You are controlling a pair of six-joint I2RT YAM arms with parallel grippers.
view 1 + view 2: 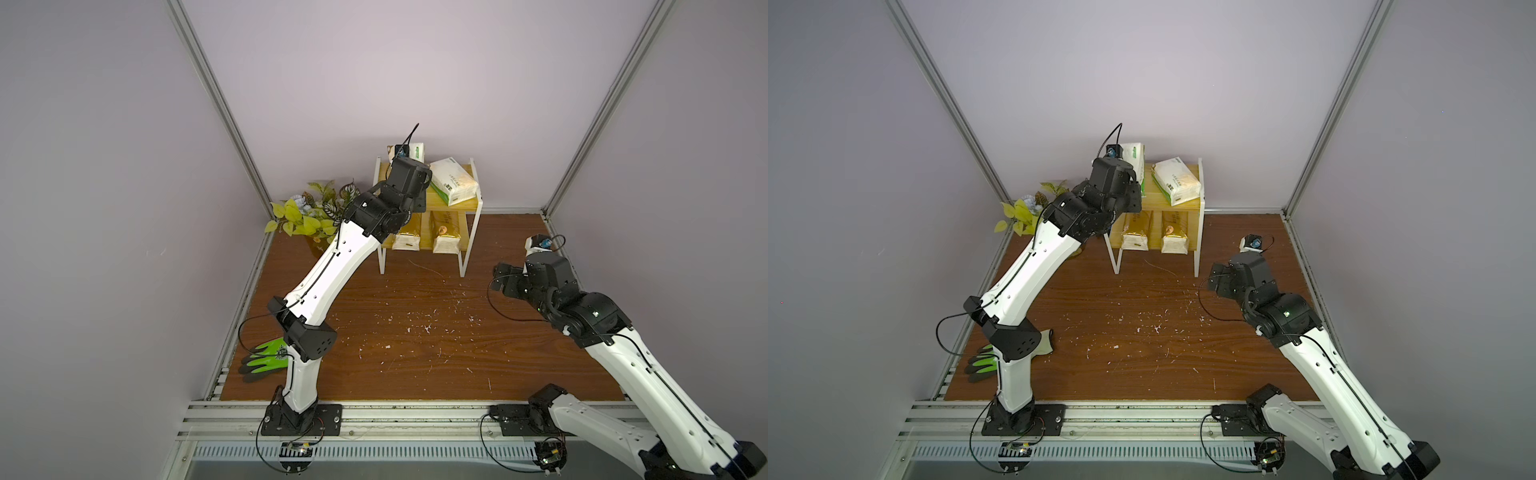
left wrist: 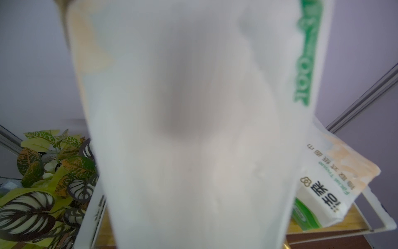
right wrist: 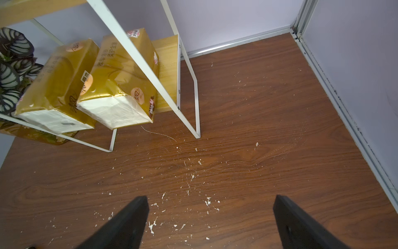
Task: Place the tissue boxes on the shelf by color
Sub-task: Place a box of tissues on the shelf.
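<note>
A gold pack [image 3: 58,86] and a second gold pack [image 3: 120,75], shiny, with round orange stickers and white ends, are seen side by side on the lower board of the shelf [image 1: 463,249]. A tilted white pack [image 1: 453,180], peach-printed and green-edged, is propped on the top board. An upright white pack [image 1: 417,151] is seen at that tier's left end, directly before the left gripper [image 1: 409,172]. It fills the left wrist view, blurred. The fingers are hidden, so a clamp cannot be told. The right gripper [image 3: 212,215] is held spread wide and empty above the table [image 3: 258,107].
</note>
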